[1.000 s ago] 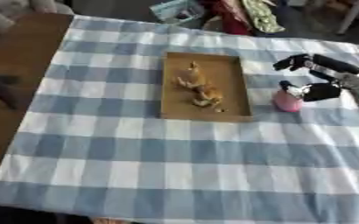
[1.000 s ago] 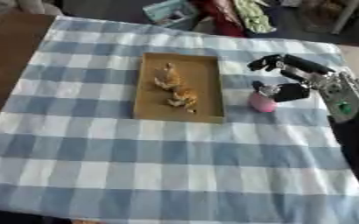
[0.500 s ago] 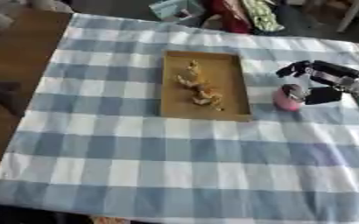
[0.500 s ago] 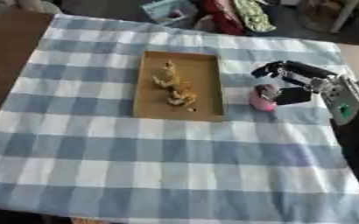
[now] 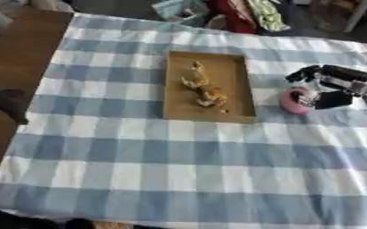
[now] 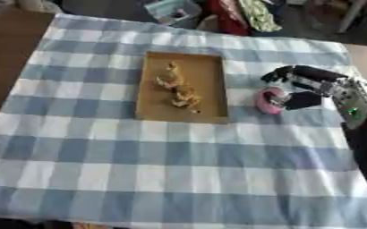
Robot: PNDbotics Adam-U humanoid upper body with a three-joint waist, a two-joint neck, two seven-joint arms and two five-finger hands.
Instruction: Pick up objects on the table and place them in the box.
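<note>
While its fingers are still spread and its thumb is on the near side, the right hand reaches round a pink round object resting on the blue-and-white checked cloth. Hand and object sit just to the right of the shallow brown box, apart from its rim. Inside the box lie a few small yellowish pieces, strung along its middle.

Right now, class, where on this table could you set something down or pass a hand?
The checked cloth lies bare below the box and to its left. It is crowded to the box's right, where the right hand meets the pink object.
</note>
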